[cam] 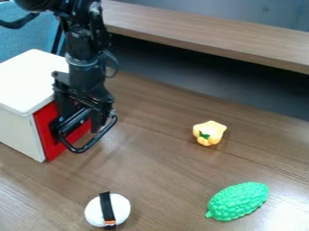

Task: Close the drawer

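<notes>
1. No words, numbers or signs can be read.
2. The orange mark [110,222] on the black band [106,205] of the white toy [122,208] is too small to make out.

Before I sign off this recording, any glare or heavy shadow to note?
Camera view: glare on the tabletop in the middle, in front of the gripper; deep shadow under the wooden shelf; only faint shadow around the yellow pepper.
</notes>
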